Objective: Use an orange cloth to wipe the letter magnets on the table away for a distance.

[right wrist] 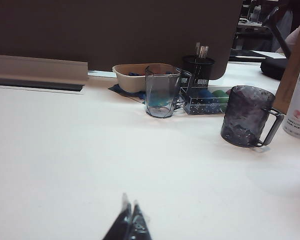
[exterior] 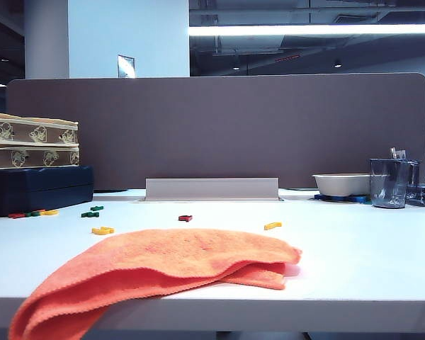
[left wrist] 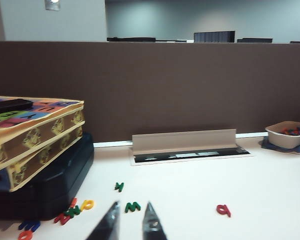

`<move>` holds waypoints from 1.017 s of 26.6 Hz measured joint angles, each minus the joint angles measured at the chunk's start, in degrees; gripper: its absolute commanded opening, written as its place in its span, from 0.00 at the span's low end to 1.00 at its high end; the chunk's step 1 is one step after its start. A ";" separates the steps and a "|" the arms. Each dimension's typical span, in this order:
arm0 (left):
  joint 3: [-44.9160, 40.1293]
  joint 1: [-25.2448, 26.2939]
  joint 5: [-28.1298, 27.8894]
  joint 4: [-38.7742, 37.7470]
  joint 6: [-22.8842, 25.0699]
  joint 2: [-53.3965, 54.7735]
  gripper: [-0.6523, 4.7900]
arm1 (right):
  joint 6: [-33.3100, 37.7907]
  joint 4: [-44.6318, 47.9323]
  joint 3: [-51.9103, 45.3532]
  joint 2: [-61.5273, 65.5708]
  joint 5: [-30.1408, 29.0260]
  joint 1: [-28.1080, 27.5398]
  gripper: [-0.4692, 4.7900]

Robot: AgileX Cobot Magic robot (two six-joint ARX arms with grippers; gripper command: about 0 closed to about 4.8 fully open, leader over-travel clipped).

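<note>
The orange cloth (exterior: pixel 170 265) lies crumpled at the front of the table (exterior: pixel 368 248), its left end hanging over the front edge. Beyond it are scattered letter magnets: a yellow one (exterior: pixel 103 230), a red one (exterior: pixel 185 218), another yellow (exterior: pixel 272 226) and green ones (exterior: pixel 91 212). No gripper shows in the exterior view. My left gripper (left wrist: pixel 132 205) is open, hovering high with a green letter (left wrist: pixel 132 206) on the table beyond the gap and a red letter (left wrist: pixel 223 210) off to one side. My right gripper (right wrist: pixel 130 200) is shut over bare table, holding nothing.
Two patterned boxes (exterior: pixel 30 145) are stacked on a dark case (exterior: pixel 39 188) at the back left, with more letters (exterior: pixel 32 213) at its foot. A brown partition (exterior: pixel 219 127) and grey cable tray (exterior: pixel 211 189) close the back. A bowl (exterior: pixel 340 184), clear cup (right wrist: pixel 161 91), dark mug (right wrist: pixel 246 116) and pen holder (right wrist: pixel 198 70) stand at the right.
</note>
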 measured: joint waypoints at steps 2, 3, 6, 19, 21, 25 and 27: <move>1.25 0.00 0.94 0.50 0.02 2.08 0.24 | 0.00 0.00 0.00 0.00 -0.02 0.00 0.08; 1.99 0.00 1.73 1.18 0.00 3.69 0.24 | 0.00 0.00 0.00 0.00 0.00 0.00 0.08; 3.78 -0.02 3.80 4.13 0.02 8.44 0.25 | 0.00 0.00 0.00 0.00 0.00 0.00 0.08; 8.35 -14.53 6.82 18.40 4.02 36.52 0.30 | 0.00 0.02 0.00 0.00 0.00 0.00 0.08; 8.35 -18.29 5.62 19.30 6.80 39.50 0.31 | 0.00 0.00 0.00 0.00 0.00 0.00 0.08; 8.33 -23.21 3.45 20.33 9.77 45.88 0.36 | 0.00 0.02 0.00 0.00 0.00 0.00 0.08; 8.33 -24.68 3.19 20.85 10.32 49.05 0.38 | 0.00 0.02 0.00 0.00 0.00 0.00 0.08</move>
